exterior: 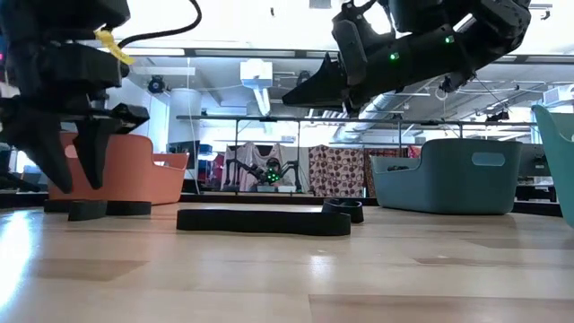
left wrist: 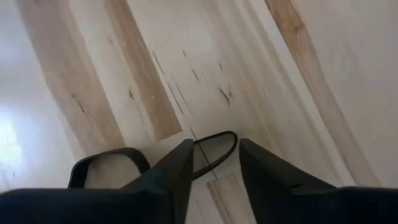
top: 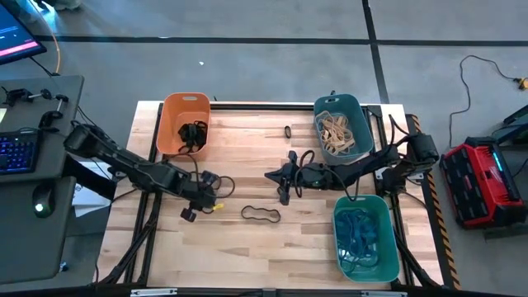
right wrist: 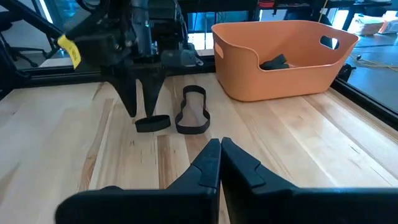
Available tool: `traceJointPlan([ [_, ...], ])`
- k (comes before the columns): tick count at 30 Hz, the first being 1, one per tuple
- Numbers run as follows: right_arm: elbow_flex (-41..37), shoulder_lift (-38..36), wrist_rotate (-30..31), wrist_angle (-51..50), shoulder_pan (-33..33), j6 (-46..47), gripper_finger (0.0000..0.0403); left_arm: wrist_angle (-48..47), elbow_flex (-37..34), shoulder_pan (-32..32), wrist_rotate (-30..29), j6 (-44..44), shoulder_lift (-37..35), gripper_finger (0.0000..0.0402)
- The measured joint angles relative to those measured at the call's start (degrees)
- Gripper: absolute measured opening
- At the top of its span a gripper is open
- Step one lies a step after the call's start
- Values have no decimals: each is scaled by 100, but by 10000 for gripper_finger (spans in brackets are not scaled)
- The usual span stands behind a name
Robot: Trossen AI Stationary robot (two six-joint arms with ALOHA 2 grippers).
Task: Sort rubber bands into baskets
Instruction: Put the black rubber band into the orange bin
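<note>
A small black rubber band point(left wrist: 106, 160) lies flat on the table, left of centre. My left gripper point(left wrist: 214, 146) stands open just above it, fingers pointing down; one end loop point(left wrist: 225, 144) shows between the fingers. My right gripper point(right wrist: 219, 149) hovers shut and empty over the table's middle point(top: 279, 176). A longer black band point(top: 260, 214) lies near centre, and a small one point(top: 287, 131) lies farther back. The orange basket point(top: 169, 115) holds black bands, the dark teal basket point(top: 360, 103) tan ones, and the green basket point(top: 388, 227) blue ones.
The orange basket stands at the far left, the dark teal one at the far right and the green one at the near right. Bare wood lies between them. A keyboard and mouse sit on a side desk point(top: 33, 165) off the table's left edge.
</note>
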Motion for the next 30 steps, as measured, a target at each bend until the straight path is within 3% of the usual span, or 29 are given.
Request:
traceJointPlan([
  [7, 0, 0, -11, -45, 0, 48, 0, 4, 0, -211, -498, 893, 372, 169],
  [16, 0, 0, -15, -71, 0, 47, 0, 61, 22, -273, -702, 1302, 830, 165],
  [21, 0, 0, -15, -70, 0, 46, 0, 201, 17, -274, -729, 1330, 781, 119],
  [28, 2, 0, -15, -71, 0, 48, 0, 200, 364, -269, -735, 1348, 731, 12],
  [30, 2, 0, -15, -71, 0, 47, 0, 181, 491, -268, -719, 1316, 731, 7],
])
